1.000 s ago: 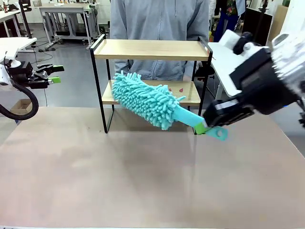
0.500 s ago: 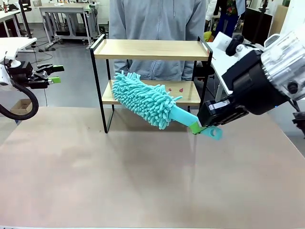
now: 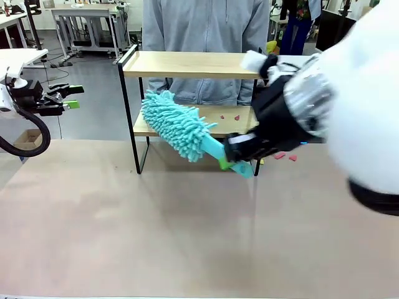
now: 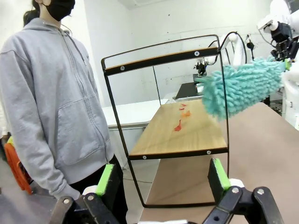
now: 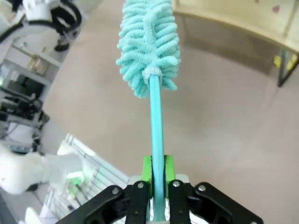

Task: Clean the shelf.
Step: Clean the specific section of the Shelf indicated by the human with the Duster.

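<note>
The shelf point(image 3: 187, 64) stands at the table's far side, two wooden boards in a black frame. Small red scraps point(image 3: 228, 116) lie on its lower board point(image 4: 187, 135). My right gripper point(image 3: 234, 163) is shut on the handle of a teal fluffy duster point(image 3: 176, 123). The duster's head reaches the left front of the lower tier; whether it touches the board is unclear. In the right wrist view the handle point(image 5: 156, 116) runs straight out from my right gripper point(image 5: 158, 179). My left gripper point(image 3: 70, 96) hovers open at the far left, off the table, its pads point(image 4: 105, 179) holding nothing.
A person in a grey hoodie point(image 3: 206, 25) stands right behind the shelf. Two red scraps point(image 3: 285, 156) lie on the table by the shelf's right front leg. The brown tabletop point(image 3: 156, 230) stretches bare in front of the shelf.
My right arm has swung left and closer to the shelf, carrying the duster head leftward along the lower tier. Red scraps now show on the table at the right. The left arm has stayed put.
</note>
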